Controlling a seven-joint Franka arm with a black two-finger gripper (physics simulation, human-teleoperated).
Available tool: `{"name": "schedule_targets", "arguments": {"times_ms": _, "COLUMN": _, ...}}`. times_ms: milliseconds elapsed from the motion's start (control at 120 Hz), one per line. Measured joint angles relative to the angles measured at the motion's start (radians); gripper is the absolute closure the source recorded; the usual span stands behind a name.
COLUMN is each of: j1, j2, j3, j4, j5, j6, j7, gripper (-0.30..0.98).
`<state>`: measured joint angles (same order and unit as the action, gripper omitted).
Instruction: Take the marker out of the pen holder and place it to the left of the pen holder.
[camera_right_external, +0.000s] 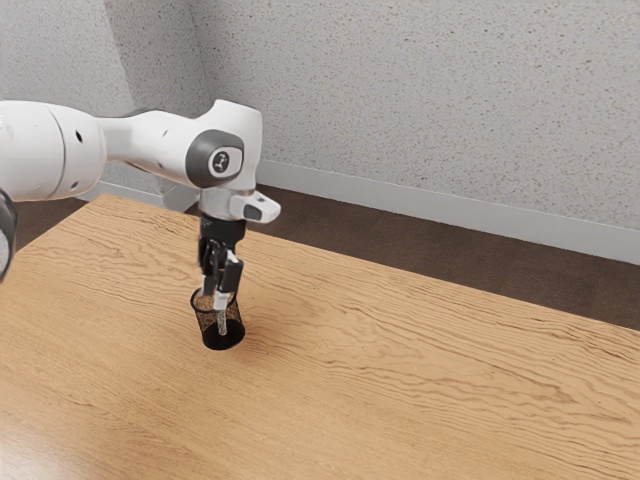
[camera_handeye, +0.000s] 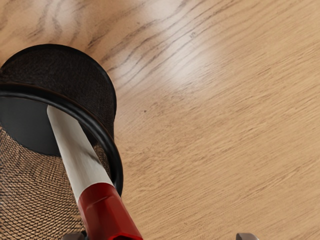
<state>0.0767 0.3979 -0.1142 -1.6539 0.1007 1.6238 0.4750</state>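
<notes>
Black mesh in the exterior view: that's the pen holder (camera_right_external: 231, 340), our gripper (camera_right_external: 216, 293) right at its mouth! Over to the wrist view: our fingertips stand wide apart, gripping nothing, and the marker (camera_handeye: 81, 155) leans inside the holder, red end close beside one fingertip.

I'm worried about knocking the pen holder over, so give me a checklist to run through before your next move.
1. Pen holder standing upright on the table: ok.
2. Marker in the holder, red end uppermost: ok.
3. Gripper down at the holder's mouth: ok.
4. Fingers open for the grasp: ok, they stand well apart.
5. Marker centred between the fingers: not ok, its red end lies close to one finger and far from the other.
6. Fingers free of the holder's rim: cannot tell, they overlap it in the exterior view.
</notes>
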Motion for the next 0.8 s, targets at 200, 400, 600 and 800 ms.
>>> {"name": "schedule_targets", "arguments": {"times_ms": 200, "j1": 0.001, "j2": 0.003, "j3": 0.002, "j4": 0.003, "j5": 0.001, "j6": 0.031, "j7": -0.004, "gripper": 0.37}}
{"name": "schedule_targets", "arguments": {"times_ms": 400, "j1": 0.002, "j2": 0.0, "j3": 0.002, "j4": 0.003, "j5": 0.001, "j6": 0.044, "j7": -0.007, "gripper": 0.43}}
{"name": "schedule_targets", "arguments": {"times_ms": 600, "j1": 0.002, "j2": 0.007, "j3": 0.002, "j4": 0.003, "j5": 0.0, "j6": 0.052, "j7": -0.01, "gripper": 0.5}}
{"name": "schedule_targets", "arguments": {"times_ms": 800, "j1": 0.002, "j2": 0.006, "j3": 0.002, "j4": 0.003, "j5": 0.001, "j6": 0.056, "j7": -0.011, "gripper": 0.61}}
